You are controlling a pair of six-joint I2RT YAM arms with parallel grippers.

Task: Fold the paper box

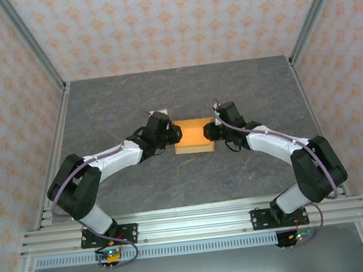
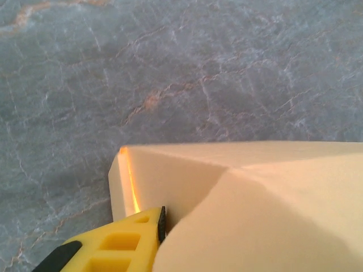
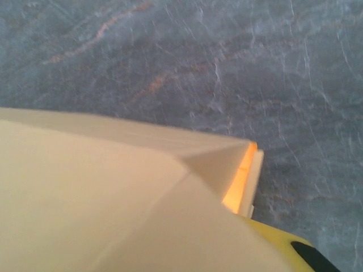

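Held up above mid-tabletop (image 1: 164, 99), one paper box (image 1: 193, 136) sits between two tools: left tool (image 1: 177, 134) pinches its left wall; right tool (image 1: 208, 133) meets its right end (grip hidden, cannot tell).

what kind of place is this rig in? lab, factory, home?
Probably a lab test cell: patterned panel walls enclose a grey stone-look table, robot arms are bolted to a metal rail at its near edge, and a paper box sits between them.
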